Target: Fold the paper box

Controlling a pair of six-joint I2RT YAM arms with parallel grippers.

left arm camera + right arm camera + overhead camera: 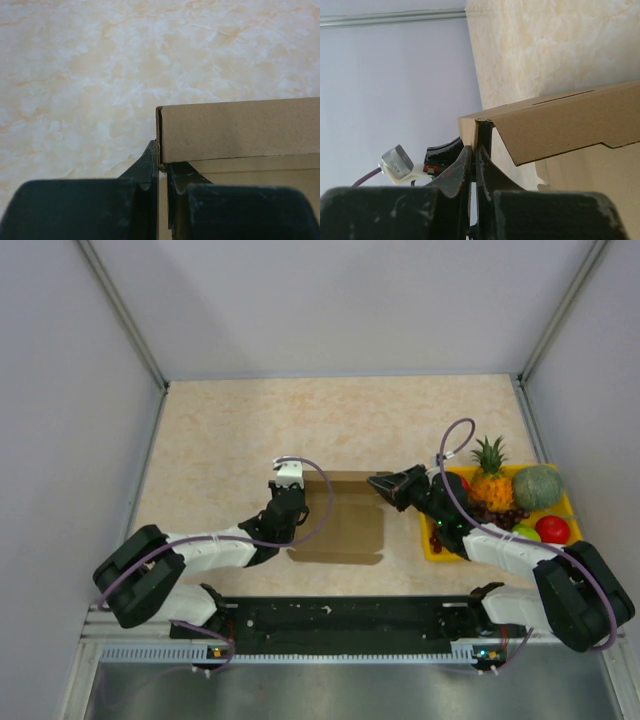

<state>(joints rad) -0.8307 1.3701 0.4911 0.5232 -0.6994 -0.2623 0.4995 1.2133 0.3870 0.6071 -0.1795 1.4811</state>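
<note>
Scene: We saw two robot arms reaching in from the near edge of a pale marbled counter (230, 430) and meeting at a brown paper box (345, 525).
Where the box was: It lay near the middle of the counter, between the two arms, with its base flat on the surface.
Left end effector (161, 167): Its fingers were pressed almost together, pinching the thin cardboard at the box's far left corner.
Right end effector (475, 150): It was closed too, but on nothing, above the far right corner, where a flap leaned outward.
Why held so: We judged that gripping the far left corner kept the raised walls upright and square while the corner flaps were being folded in.
Which way it pointed: The open side faced up. The raised far wall ran left to right across the counter, and we took that as the long axis. The flat panel stretched back toward the arm bases.
Nearby: A yellow fruit tray (432, 550) sat just right of the box, under the right arm, and was not involved.
</note>
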